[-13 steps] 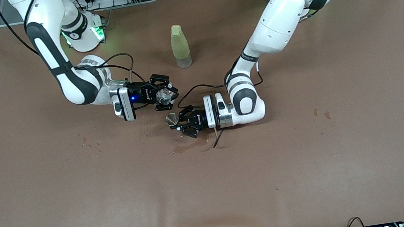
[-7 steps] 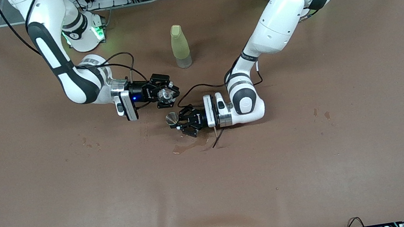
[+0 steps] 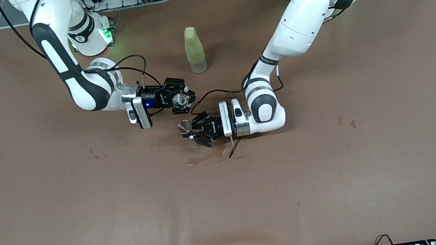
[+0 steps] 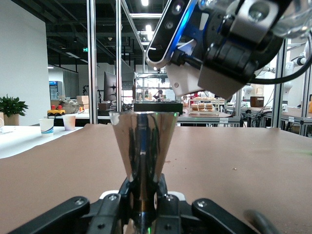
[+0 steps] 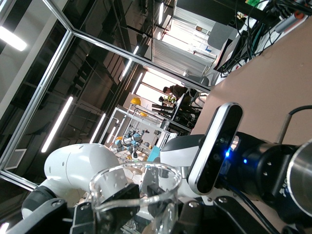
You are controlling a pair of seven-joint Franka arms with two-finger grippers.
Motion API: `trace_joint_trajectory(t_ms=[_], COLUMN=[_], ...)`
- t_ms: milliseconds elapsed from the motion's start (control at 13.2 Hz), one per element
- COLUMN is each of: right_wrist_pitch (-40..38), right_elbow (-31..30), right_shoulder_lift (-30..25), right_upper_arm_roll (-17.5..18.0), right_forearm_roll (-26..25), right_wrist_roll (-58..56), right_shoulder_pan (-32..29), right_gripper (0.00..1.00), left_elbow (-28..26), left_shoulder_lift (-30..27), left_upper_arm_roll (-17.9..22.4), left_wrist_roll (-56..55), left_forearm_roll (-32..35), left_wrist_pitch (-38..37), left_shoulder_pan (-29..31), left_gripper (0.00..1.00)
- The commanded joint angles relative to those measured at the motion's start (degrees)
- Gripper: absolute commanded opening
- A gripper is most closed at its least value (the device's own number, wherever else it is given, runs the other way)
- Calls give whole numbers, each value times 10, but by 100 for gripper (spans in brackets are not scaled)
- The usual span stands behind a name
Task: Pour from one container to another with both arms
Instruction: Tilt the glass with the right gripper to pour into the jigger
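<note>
The right gripper is clamping a clear glass cup, tilted over the table's middle, just above the steel cone cup. No contents are visible in the glass. The left gripper is gripping the steel cup upright by its narrow base, over a wet patch on the brown table. A yellow-green bottle is standing farther from the front camera, capped.
</note>
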Motion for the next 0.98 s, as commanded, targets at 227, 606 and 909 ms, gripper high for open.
trace_joint_trajectory(t_ms=[227, 606, 909], right_wrist_pitch=[8, 9, 9], right_elbow=[-11, -10, -8], right_shoulder_lift=[-20, -20, -21], right_upper_arm_roll=[3, 5, 12], right_forearm_roll=[9, 9, 9], right_wrist_roll=[52, 92, 165], right_shoulder_pan=[7, 7, 7], right_gripper=[0, 0, 0], left_elbow=[-59, -63, -64], left_shoulder_lift=[-38, -38, -38], left_upper_arm_roll=[-7, -9, -11], left_wrist_roll=[17, 16, 16], left_forearm_roll=[-10, -10, -10], left_wrist_pitch=[-11, -11, -12], left_shoulder_pan=[11, 12, 12], left_gripper=[0, 0, 0])
